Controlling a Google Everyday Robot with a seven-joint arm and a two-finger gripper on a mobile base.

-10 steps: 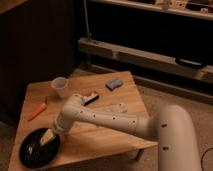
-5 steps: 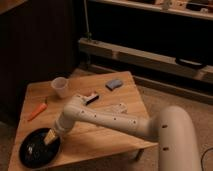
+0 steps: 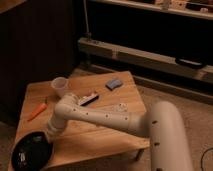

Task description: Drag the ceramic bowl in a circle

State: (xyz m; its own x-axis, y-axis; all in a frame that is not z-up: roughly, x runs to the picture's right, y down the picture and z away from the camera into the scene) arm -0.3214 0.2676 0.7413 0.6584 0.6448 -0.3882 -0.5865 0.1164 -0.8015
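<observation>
The ceramic bowl [image 3: 31,151] is a wide, shallow, glossy black dish with pale specks inside. It sits at the front left corner of the wooden table [image 3: 100,135], partly over the edge. My gripper [image 3: 48,138] is at the end of the white arm [image 3: 100,116] and comes down onto the bowl's right rim. The gripper's tip is pale against the bowl.
A small translucent white cup [image 3: 60,86] stands at the table's back left. An orange carrot-like item [image 3: 36,112] lies at the left. A dark bar-shaped item [image 3: 90,99] and a blue sponge [image 3: 114,83] lie farther back. Dark cabinets and a shelf stand behind.
The bowl has slid a little to the left, toward the table's front left corner. The gripper and forearm moved with it.
</observation>
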